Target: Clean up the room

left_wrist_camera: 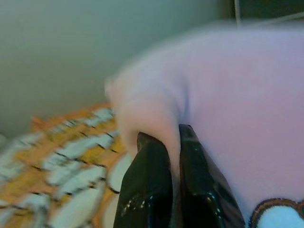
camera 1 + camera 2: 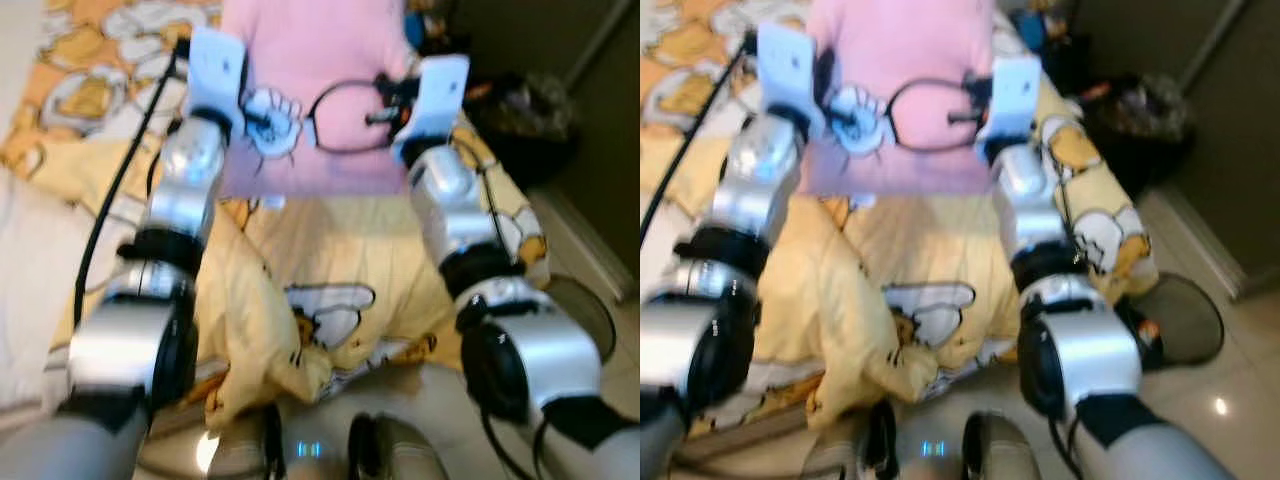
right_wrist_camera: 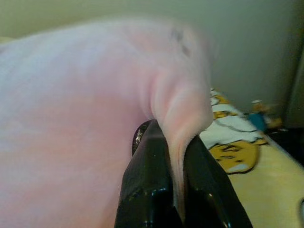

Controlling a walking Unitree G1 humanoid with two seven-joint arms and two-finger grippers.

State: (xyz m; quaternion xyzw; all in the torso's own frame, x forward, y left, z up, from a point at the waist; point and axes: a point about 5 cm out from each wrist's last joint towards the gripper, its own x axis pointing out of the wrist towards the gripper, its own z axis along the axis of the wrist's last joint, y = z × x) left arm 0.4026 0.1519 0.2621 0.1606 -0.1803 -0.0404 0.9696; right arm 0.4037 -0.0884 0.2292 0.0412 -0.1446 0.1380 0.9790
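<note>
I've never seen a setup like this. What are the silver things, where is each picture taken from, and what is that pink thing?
The silver things are a humanoid robot's two arms. The two wide pictures come from its head camera, looking down at a bed with a yellow cartoon-print quilt. The two close-ups come from cameras on its wrists. The pink thing is a pink pillow with a cartoon print, lifted above the quilt. The left hand pinches one edge and the right hand the other, each shut on the fabric. A dark bag sits beside the bed.
</note>
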